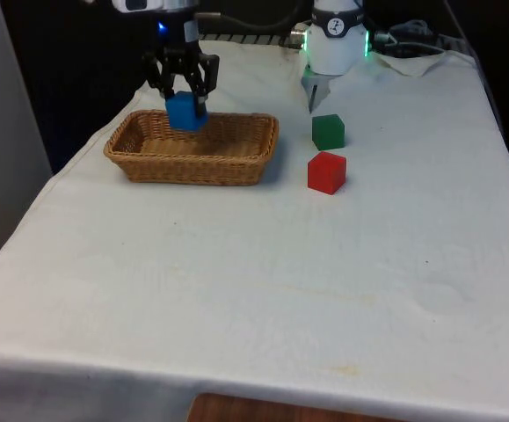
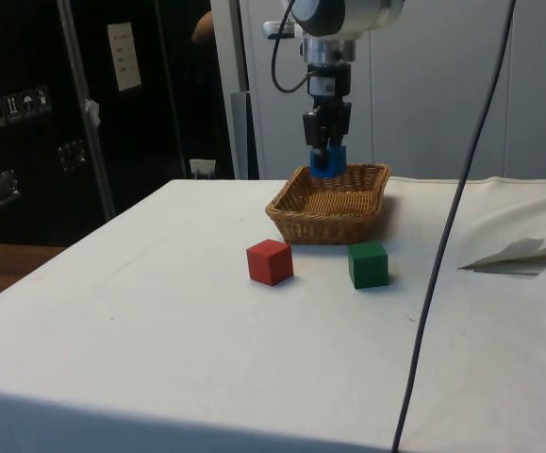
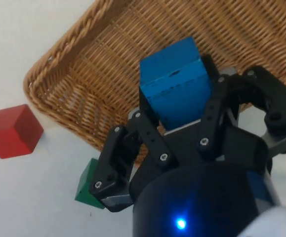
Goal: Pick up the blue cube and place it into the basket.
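Note:
The blue cube [image 1: 185,112] hangs over the middle of the wicker basket [image 1: 192,164], at about rim height. My gripper [image 1: 185,98] is shut on it from above. From the side, the blue cube [image 2: 327,161] and gripper [image 2: 327,151] sit above the basket [image 2: 322,223], near its middle. Seen from the wrist, the blue cube [image 3: 175,84] is pinched between the two black fingers [image 3: 145,131], with the basket's woven floor [image 3: 133,44] beneath it. The cube is clear of the basket floor.
A green cube [image 1: 328,131] and a red cube [image 1: 327,171] stand on the white cloth just beyond the basket toward the front view's right. In the side view the red cube [image 2: 270,261] and green cube [image 2: 368,264] sit in front of the basket.

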Robot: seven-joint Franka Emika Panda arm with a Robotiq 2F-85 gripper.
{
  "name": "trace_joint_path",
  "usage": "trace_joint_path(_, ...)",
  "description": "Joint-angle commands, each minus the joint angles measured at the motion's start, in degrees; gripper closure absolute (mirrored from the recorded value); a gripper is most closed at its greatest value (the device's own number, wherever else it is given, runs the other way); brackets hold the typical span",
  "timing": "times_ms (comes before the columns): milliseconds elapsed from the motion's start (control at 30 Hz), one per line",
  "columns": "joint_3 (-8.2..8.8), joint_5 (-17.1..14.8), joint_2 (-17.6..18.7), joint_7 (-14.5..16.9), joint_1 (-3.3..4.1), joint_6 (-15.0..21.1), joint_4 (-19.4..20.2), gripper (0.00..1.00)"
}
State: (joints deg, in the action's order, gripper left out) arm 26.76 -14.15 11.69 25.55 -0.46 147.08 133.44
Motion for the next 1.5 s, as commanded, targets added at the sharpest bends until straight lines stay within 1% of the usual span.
trace_joint_path(0,0.06,0.29,0.40,0.34,0.06,1.03,0.17,0.97)
trace_joint_path(167,0.17,0.52,1.26,1.66,0.11,2.23,0.52,0.97)
trace_joint_path(200,0.23,0.74,1.55,2.12,0.23,2.75,0.69,0.97)
trace_joint_path(233,0.06,0.11,1.49,2.35,0.00,1.78,0.40,0.97)
trace_joint_path(267,0.23,0.80,1.72,2.29,0.23,2.92,0.74,0.97)
trace_joint_path(467,0.17,2.06,2.23,3.27,0.57,4.81,1.78,0.97)
trace_joint_path(500,-0.06,1.26,2.01,3.50,0.23,3.67,1.49,0.97)
trace_joint_path(533,0.17,2.23,2.29,3.38,0.57,5.10,1.95,0.97)
trace_joint_path(667,-0.11,3.21,2.64,3.72,0.69,6.13,2.41,0.97)
trace_joint_path(733,-0.23,3.38,2.92,4.18,0.63,6.36,2.46,0.97)
trace_joint_path(767,-0.23,3.09,2.58,4.01,0.57,5.39,2.35,0.97)
trace_joint_path(800,-0.29,3.32,3.04,4.53,0.57,6.47,2.46,0.97)
trace_joint_path(1033,-1.03,2.35,4.58,8.25,0.23,7.16,2.01,0.97)
trace_joint_path(1067,-0.40,3.09,4.64,7.39,0.57,6.53,1.89,0.97)
trace_joint_path(1100,-1.09,2.23,4.70,8.71,0.17,7.28,1.95,0.97)
trace_joint_path(1300,-1.55,1.60,5.56,12.09,0.00,7.91,1.95,0.97)
trace_joint_path(1333,-0.63,2.64,5.84,11.06,0.57,7.16,1.72,0.97)
trace_joint_path(1367,-1.60,1.43,5.67,12.61,0.00,7.91,1.95,0.97)
trace_joint_path(1467,-1.78,0.46,6.02,14.84,-0.06,7.96,1.89,0.97)
